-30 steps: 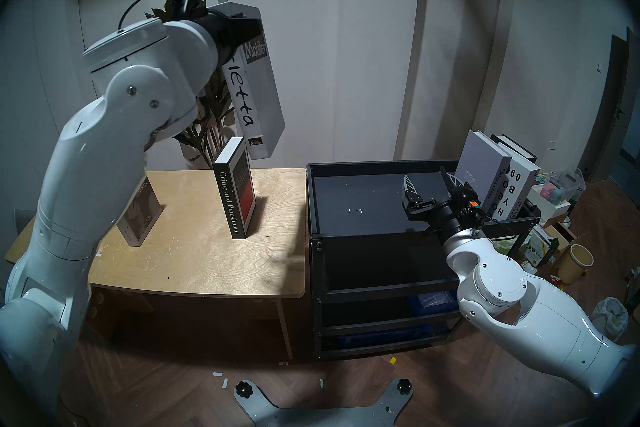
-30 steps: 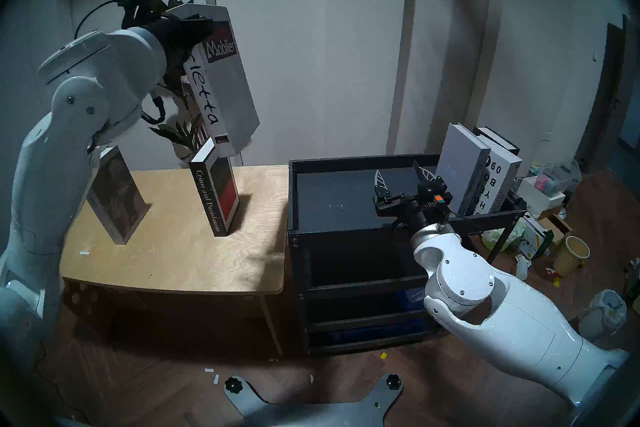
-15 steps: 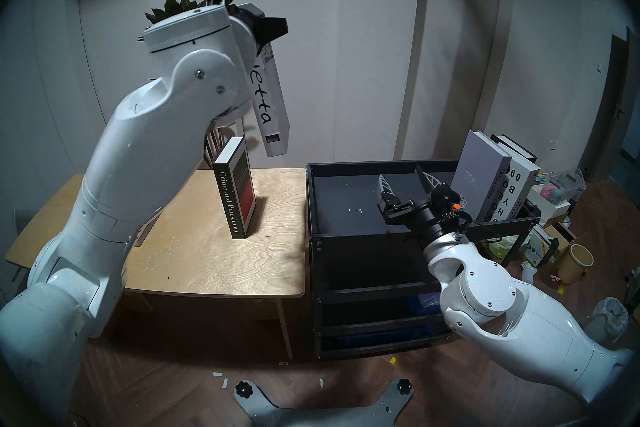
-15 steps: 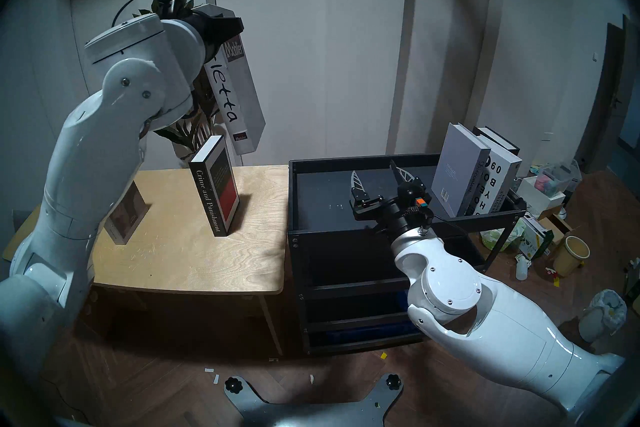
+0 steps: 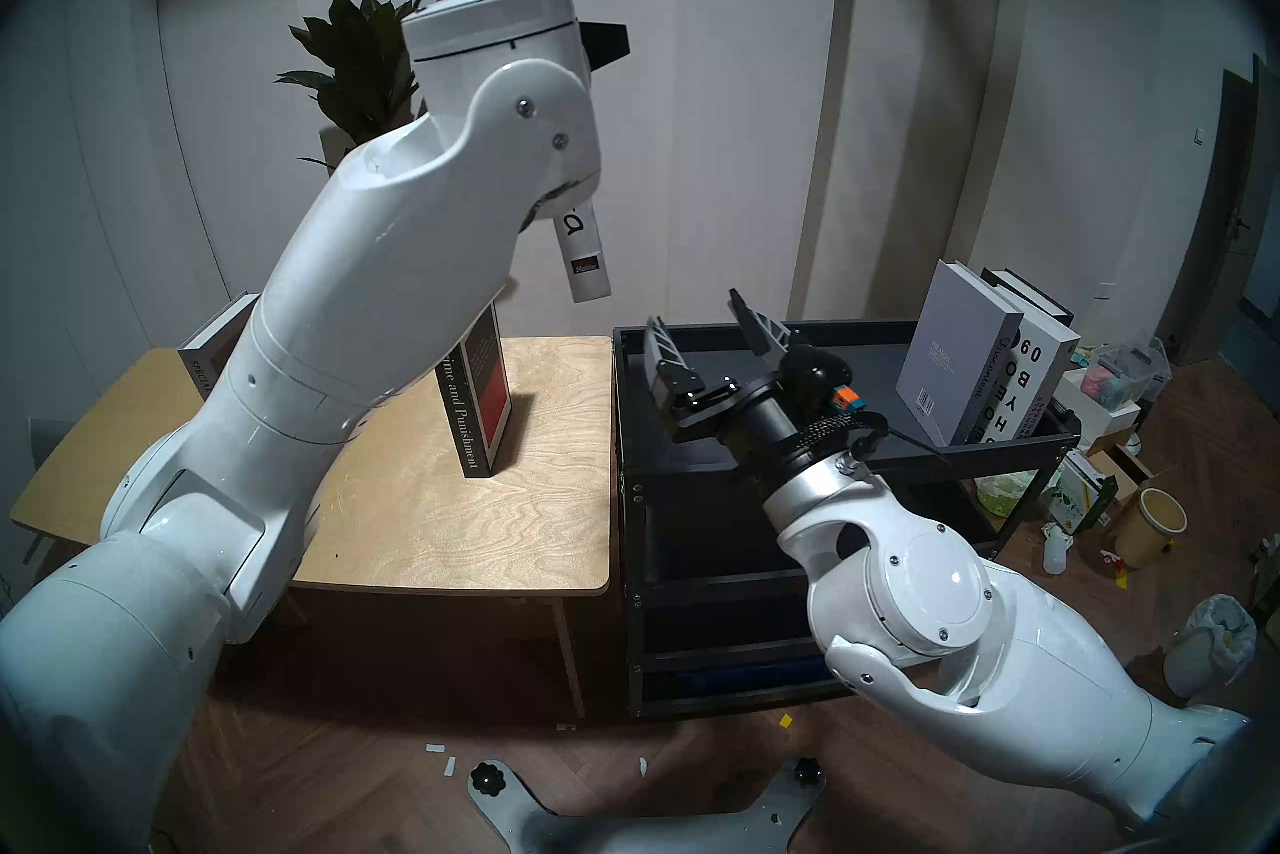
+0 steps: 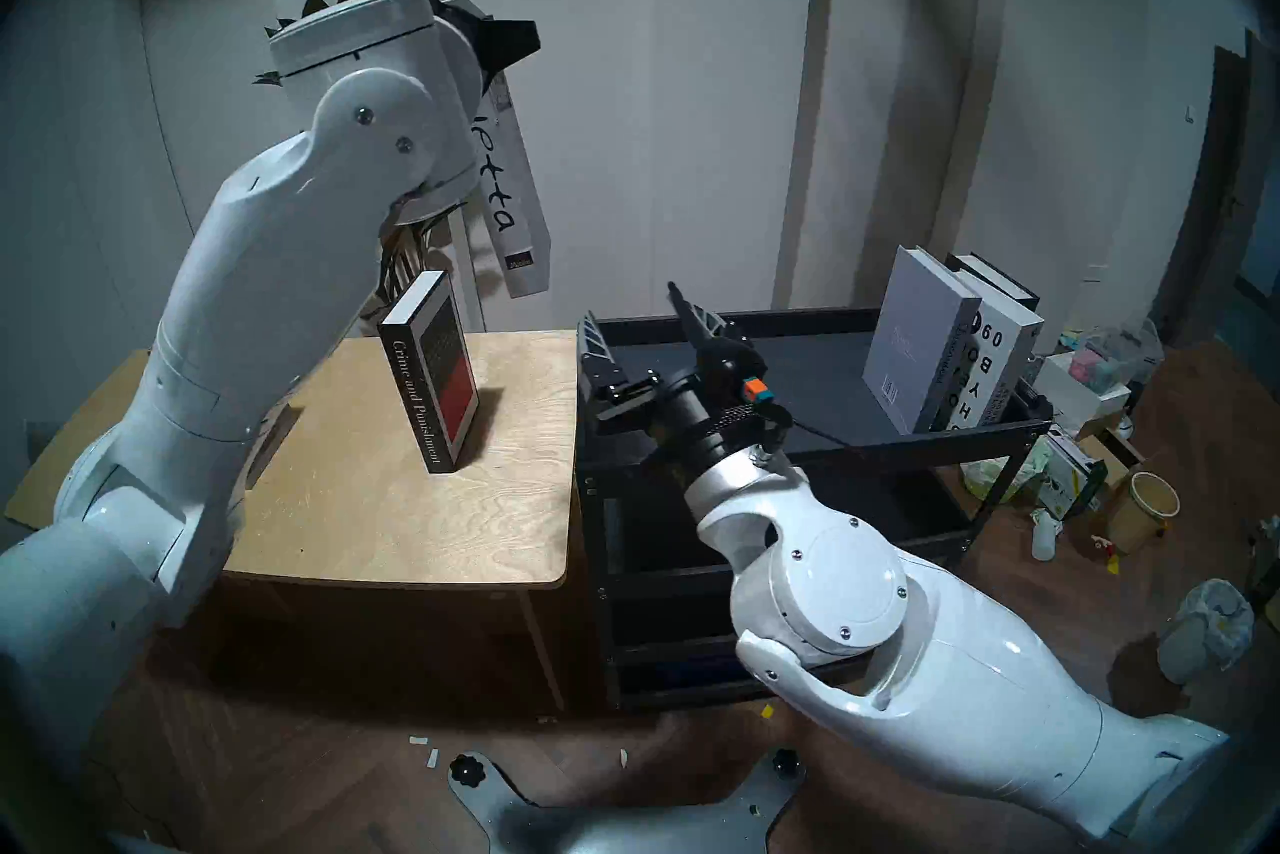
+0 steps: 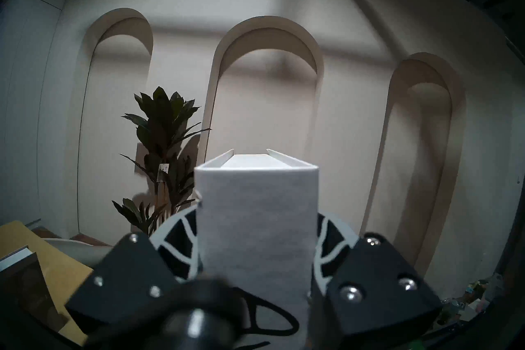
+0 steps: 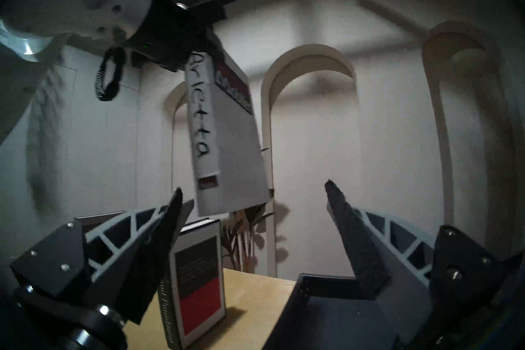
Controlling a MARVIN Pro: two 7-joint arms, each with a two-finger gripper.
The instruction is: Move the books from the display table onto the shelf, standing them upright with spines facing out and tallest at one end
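My left gripper is shut on the upper part of the white Arietta book, which hangs spine-out, high above the right rear of the display table. The book also shows in the right wrist view. My right gripper is open and empty above the left rear of the shelf's top tray, just below and right of the hanging book. Crime and Punishment stands upright on the table. The SPECIAL ISSUE book stands at the table's left, mostly hidden by my left arm. The grey Discontent book, a white book and a black book stand at the tray's right end.
A potted plant stands behind the table. The shelf has lower tiers holding blue things. Boxes, a yellow bucket and bags crowd the floor at the right. My base plate lies at the bottom.
My left arm has swung right, carrying the Arietta book toward the shelf side. My right gripper has moved left and up across the tray, away from the shelved books, still open.
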